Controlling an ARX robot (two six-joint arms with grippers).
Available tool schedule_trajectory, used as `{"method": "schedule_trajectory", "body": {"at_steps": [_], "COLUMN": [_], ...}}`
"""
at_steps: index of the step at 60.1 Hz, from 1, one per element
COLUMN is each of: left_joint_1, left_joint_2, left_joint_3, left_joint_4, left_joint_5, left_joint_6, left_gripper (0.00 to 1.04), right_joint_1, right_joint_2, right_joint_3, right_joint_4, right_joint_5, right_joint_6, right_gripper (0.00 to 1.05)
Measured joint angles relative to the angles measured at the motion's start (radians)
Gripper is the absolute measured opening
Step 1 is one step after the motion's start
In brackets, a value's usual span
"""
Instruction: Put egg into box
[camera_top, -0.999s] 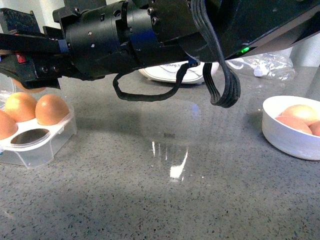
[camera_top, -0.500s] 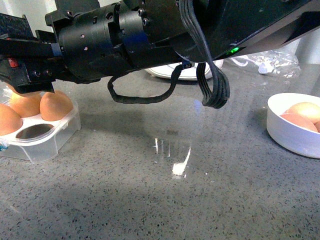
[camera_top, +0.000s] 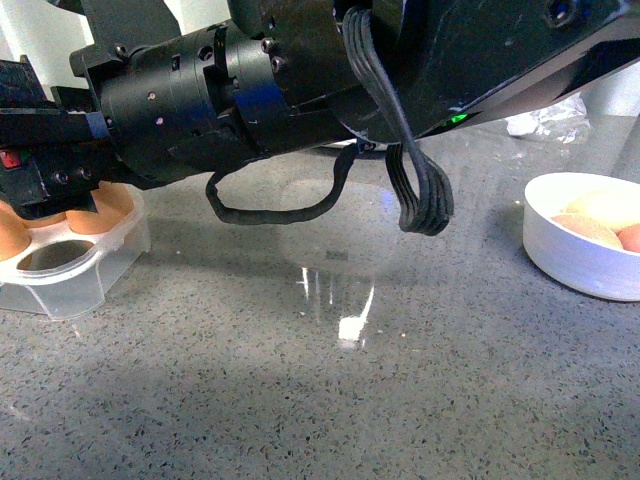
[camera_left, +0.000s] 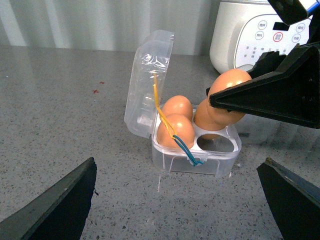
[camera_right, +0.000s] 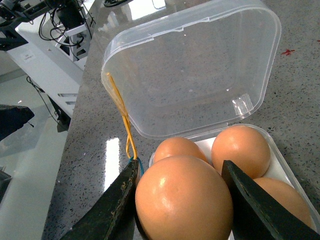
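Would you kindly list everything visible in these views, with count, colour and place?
egg: 1, orange-brown, held over the box.
box: 1, clear plastic, lid open, front-view left on the countertop.
boxed eggs: 3, brown, seated in cups; one cup is empty.
band: 1, yellow and blue, on the box.
bowl: 1, white, front-view right.
bowl eggs: at least 2, pale brown, inside the bowl.
cooker: 1, white, on the countertop past the box.
plastic bag: 1, clear, crumpled, far right.
countertop: 1, grey, speckled, under everything.
right hand: 1, black, shut on the egg.
left hand: 1, black, open and empty, facing the box.
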Motion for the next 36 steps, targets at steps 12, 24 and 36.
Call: {"method": "schedule_trajectory", "body": {"at_steps": [12, 24, 36], "left_joint_1": [0.0, 0.0, 0.0], "left_joint_2": [0.0, 0.0, 0.0], "left_joint_3": [0.0, 0.0, 0.0], "left_joint_4": [0.0, 0.0, 0.0], "left_joint_5": [0.0, 0.0, 0.0], "left_joint_6": [0.0, 0.0, 0.0], "left_gripper": [0.98, 0.98, 0.98], "right_joint_1": [0.002, 0.002, -0.007], "right_joint_2": [0.0, 0.0, -0.007], "right_joint_3": [0.0, 0.0, -0.01], "right_joint_4": [-0.003, 0.0, 0.033], "right_joint_5": [-0.008, -0.011, -0.002], "right_joint_6": [-0.006, -0.006, 0.002], "right_gripper": [0.61, 0.91, 0.98]}}
